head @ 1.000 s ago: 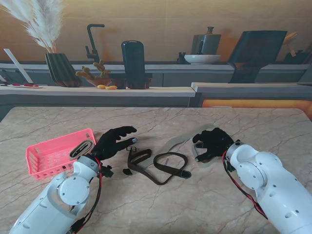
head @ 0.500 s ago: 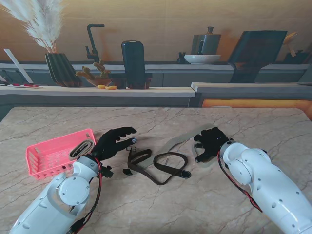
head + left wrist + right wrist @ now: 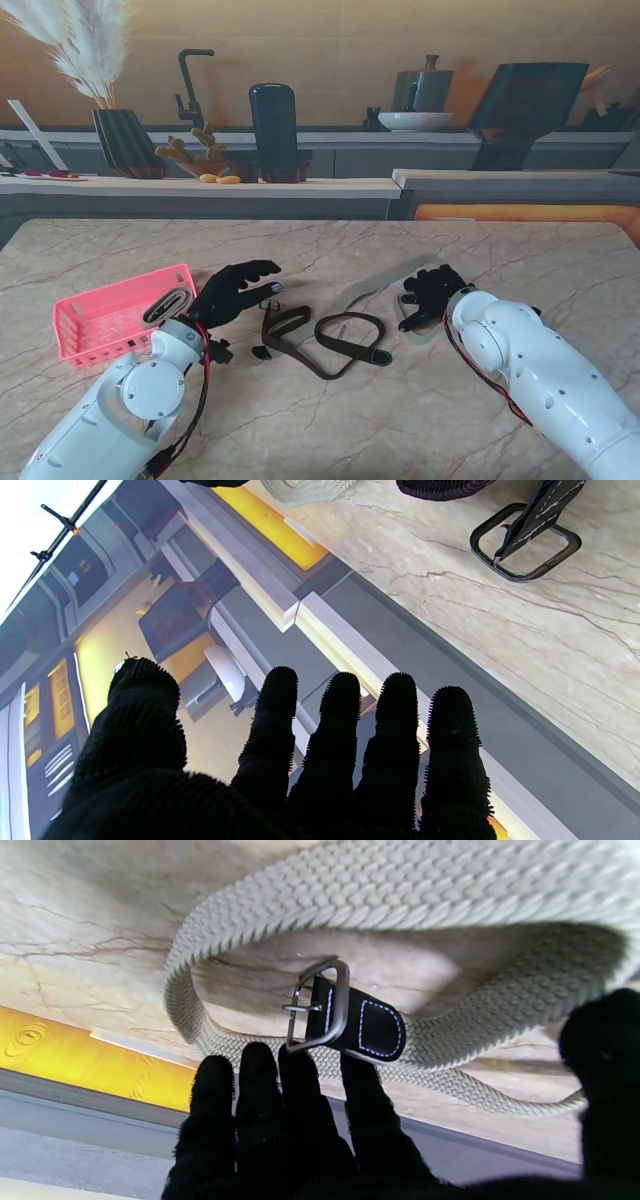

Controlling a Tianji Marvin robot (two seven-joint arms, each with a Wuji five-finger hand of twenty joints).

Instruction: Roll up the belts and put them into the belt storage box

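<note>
With the right hand [image 3: 432, 294] spread over the beige belt [image 3: 400, 905] on the table [image 3: 480, 250] and the left hand [image 3: 232, 290] open, the loose webbing could have slipped unrolled.

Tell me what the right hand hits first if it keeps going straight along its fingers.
Most likely the beige belt: in the wrist view the right hand's fingertips sit right at its metal buckle, with the woven strap looping just beyond. Whether they already touch is unclear.
</note>
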